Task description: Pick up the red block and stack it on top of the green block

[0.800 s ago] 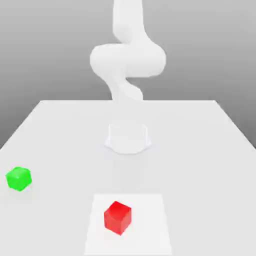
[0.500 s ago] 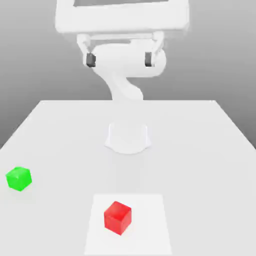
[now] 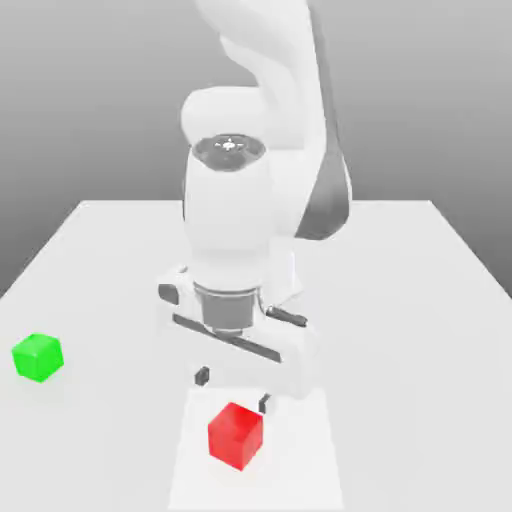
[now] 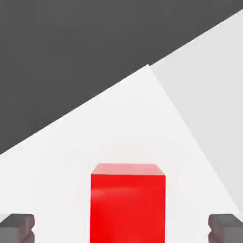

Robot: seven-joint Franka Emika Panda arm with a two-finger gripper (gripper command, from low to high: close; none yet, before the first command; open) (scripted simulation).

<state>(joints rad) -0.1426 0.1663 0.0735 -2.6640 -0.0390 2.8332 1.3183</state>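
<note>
The red block [image 3: 236, 436] is seen on the white patch [image 3: 300, 470], at about 6 o'clock in the exterior view, with the green block [image 3: 38, 358] on the table [image 3: 110, 290] at about 8 o'clock. The gripper [image 3: 233, 390] is held over the patch with its jaws spread wide and nothing gripped; in the hand view, 1 fingertip is seen on each side of the red block, clear of its faces.

The block is judged to be light and stiff, with little risk of being crushed. Its glossy, plain faces may prove somewhat slippery, so a firm, square squeeze is advised. It is best taken by the 2 opposite upright faces towards which the fingertips are turned, at about mid-height. If only the upper edge were pinched, or 1 corner were caught, the cube could be twisted or tipped.
</note>
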